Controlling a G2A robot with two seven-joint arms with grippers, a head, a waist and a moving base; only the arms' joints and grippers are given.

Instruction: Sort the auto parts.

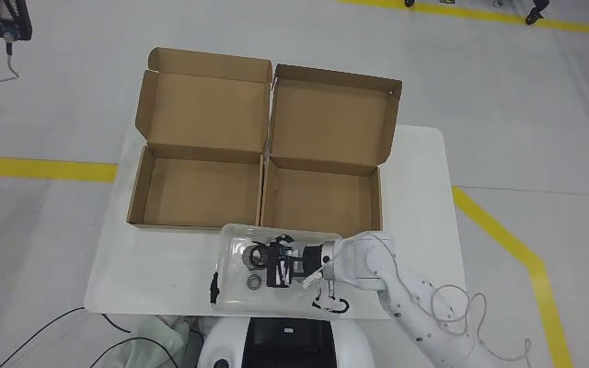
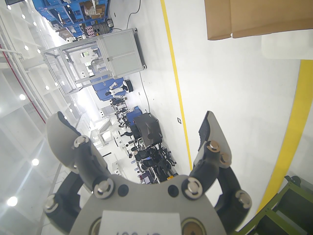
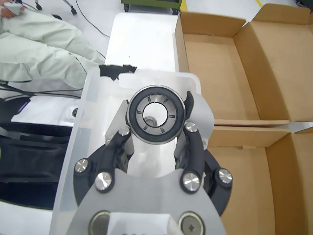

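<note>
Right wrist: bearing (image 3: pixel 156 118) clamped betw. fingers (image 3: pixel 204 113).

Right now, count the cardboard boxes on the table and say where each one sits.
2. One cardboard box sits toward the robot's left, the other touches it on the right; both lie open beyond the clear plastic bin. None seems hidden.
</note>
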